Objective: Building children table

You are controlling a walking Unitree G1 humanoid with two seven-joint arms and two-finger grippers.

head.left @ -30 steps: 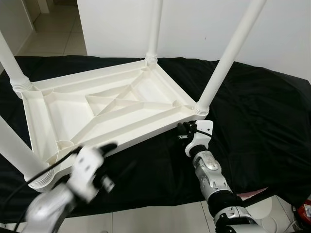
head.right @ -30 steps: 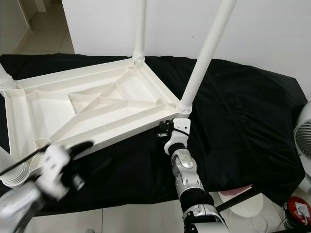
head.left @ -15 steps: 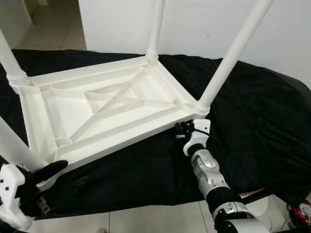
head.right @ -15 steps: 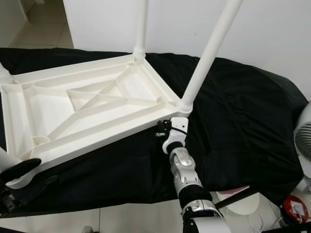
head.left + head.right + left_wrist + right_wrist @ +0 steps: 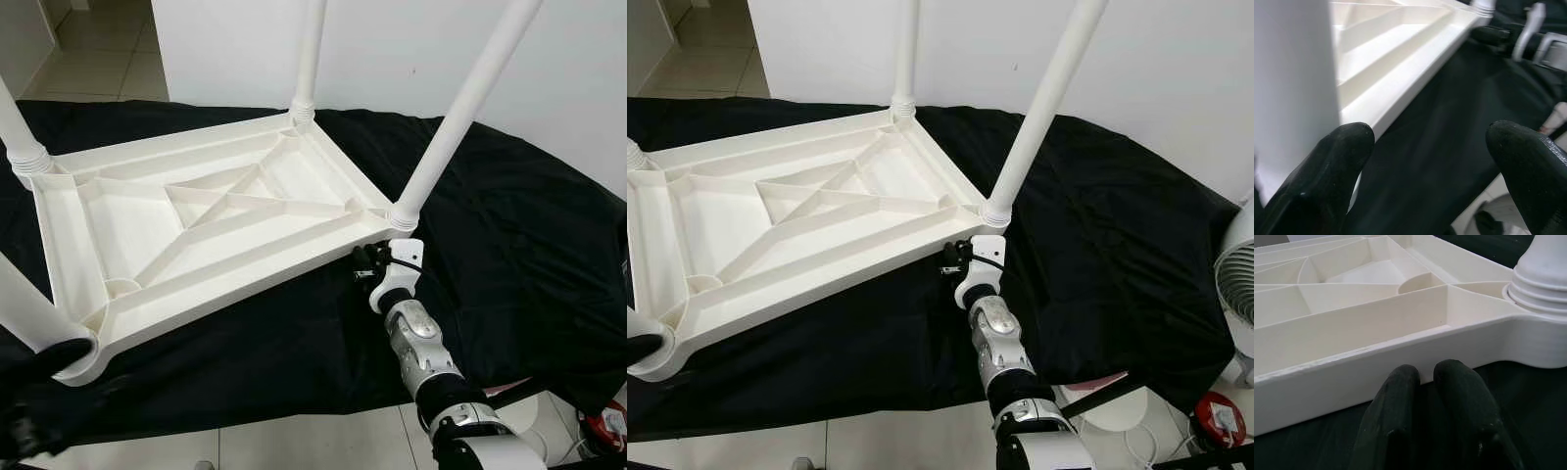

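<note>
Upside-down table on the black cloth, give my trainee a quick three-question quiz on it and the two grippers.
1. True or false: the table lies with its legs pointing up.
2. The right gripper fingers are: A) spread wide, B) close together against the table's side rim, C) around a leg.
3. Fill in: the left gripper is open beside the near corner ____.

Key: 1 true; 2 B; 3 leg. The table rests on a black cloth.
</note>
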